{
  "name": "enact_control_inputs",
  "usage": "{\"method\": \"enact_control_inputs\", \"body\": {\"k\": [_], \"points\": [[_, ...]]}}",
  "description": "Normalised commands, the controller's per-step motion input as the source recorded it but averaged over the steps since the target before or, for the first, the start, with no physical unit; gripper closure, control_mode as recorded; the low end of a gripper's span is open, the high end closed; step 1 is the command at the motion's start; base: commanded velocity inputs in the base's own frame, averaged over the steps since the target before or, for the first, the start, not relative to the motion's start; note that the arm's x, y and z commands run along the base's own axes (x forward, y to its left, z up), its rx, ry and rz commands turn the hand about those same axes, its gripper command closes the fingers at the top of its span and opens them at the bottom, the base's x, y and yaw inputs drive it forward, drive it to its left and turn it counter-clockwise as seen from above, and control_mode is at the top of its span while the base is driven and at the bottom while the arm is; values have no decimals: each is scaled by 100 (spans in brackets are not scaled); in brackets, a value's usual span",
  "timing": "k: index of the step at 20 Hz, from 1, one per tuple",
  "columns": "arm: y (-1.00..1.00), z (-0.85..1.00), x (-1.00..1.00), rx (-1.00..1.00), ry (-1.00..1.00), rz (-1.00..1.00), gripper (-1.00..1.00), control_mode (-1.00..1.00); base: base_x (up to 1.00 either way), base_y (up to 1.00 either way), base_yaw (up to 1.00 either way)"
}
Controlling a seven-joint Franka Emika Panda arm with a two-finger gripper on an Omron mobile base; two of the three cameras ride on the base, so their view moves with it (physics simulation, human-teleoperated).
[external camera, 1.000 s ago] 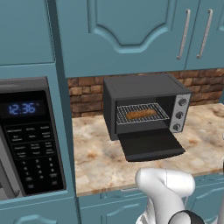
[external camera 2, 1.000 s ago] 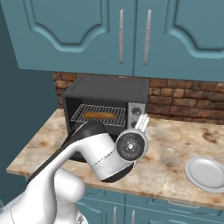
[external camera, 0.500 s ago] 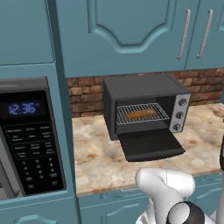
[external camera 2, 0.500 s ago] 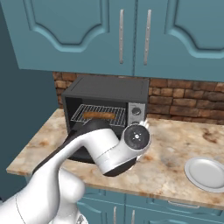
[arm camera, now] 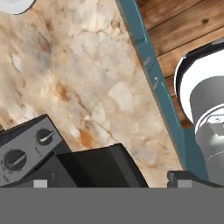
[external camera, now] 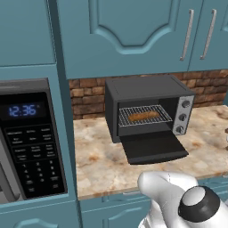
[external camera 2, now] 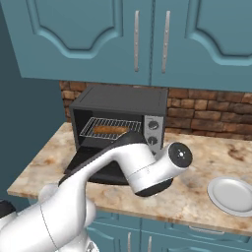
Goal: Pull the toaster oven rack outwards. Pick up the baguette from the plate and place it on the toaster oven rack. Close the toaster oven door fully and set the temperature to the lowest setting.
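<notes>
Toaster oven [external camera: 147, 107] stands on the marble counter [external camera: 98, 164] against the brick wall [external camera: 87, 95], its door [external camera: 151, 149] folded down flat toward the counter's front edge. Inside the open cavity the rack [external camera: 144, 116] sits level, and the baguette [external camera: 143, 116] lies along it near the middle, clear of the cavity walls. Three round knobs [external camera: 181, 116] run down the silver panel on the oven's right side.

From the right base camera, my white arm [external camera 2: 142, 167] crosses in front of the lowered door, hiding much of it; the baguette [external camera 2: 109, 130] and rack [external camera 2: 110, 129] show above the arm. An empty white plate [external camera 2: 231, 194] rests well to the right of the oven, near the counter's front edge, with bare marble between the two.

My claw [arm camera: 109, 183] hangs over the counter with its jaws spread wide, holding nothing; its two dark tips show low in the hand camera. Under it lie the door's [arm camera: 94, 168] corner, two knobs [arm camera: 28, 148] and open marble up to the teal counter edge [arm camera: 148, 65].
</notes>
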Motion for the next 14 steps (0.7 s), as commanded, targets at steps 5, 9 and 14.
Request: {"method": "enact_control_inputs", "body": {"k": [5,9,14], "points": [[0,-36,0,15,0,7,-100,-100,0,0,0],[0,-32,0,13,0,6,-100,-100,0,0,0],[0,-32,2,12,1,6,-100,-100,0,0,0]]}}
